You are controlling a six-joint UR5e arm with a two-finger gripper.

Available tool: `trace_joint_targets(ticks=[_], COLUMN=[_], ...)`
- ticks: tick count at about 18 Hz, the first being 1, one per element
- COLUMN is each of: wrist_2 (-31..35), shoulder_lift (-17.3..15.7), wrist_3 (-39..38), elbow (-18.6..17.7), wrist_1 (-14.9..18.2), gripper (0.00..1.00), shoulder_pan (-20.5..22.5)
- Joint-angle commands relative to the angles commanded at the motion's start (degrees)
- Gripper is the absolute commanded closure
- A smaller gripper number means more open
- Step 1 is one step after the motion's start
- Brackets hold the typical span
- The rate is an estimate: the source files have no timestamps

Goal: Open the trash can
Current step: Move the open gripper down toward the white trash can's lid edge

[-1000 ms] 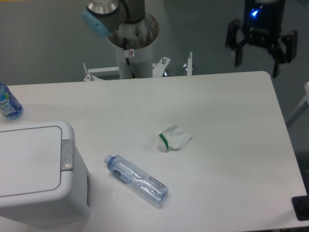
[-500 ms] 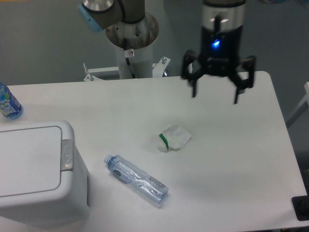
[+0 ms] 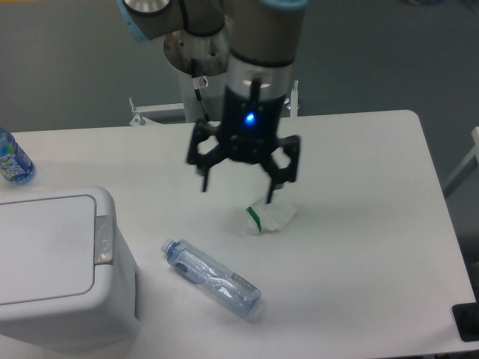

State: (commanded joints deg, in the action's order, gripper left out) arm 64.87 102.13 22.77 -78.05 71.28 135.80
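We see a wide white table [image 3: 359,247], and on its near left corner stands the trash can [image 3: 52,269], its flat lid down and the light-grey push tab [image 3: 104,239] on the edge that faces the middle of the table. Above the table's centre hangs the arm's gripper [image 3: 238,187], a blue light glowing on its body, fingers spread wide with nothing between them, well apart from the trash can. Smaller things follow: a clear plastic bottle [image 3: 212,277] lying on its side near the bin, a crumpled white wrapper [image 3: 269,215] with a green strip just below the gripper's right fingertip, and a blue-labelled bottle [image 3: 13,160] at the far left edge.
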Motion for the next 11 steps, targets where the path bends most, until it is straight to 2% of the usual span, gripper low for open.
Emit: trace_joint_targets(ticks=[3,7,11], wrist_2=[-0.3,-0.2,0.0], shoulder_lift=[1.1,3.3,4.1], wrist_3=[-2.0,-6.9,-7.0], elbow=[0.2,0.2,0.1], wrist_1=[-0.7,-7.7,-8.4], gripper=[0.00,0.00,0.00], shoulder_pan=[-1.8,-4.2,-6.0])
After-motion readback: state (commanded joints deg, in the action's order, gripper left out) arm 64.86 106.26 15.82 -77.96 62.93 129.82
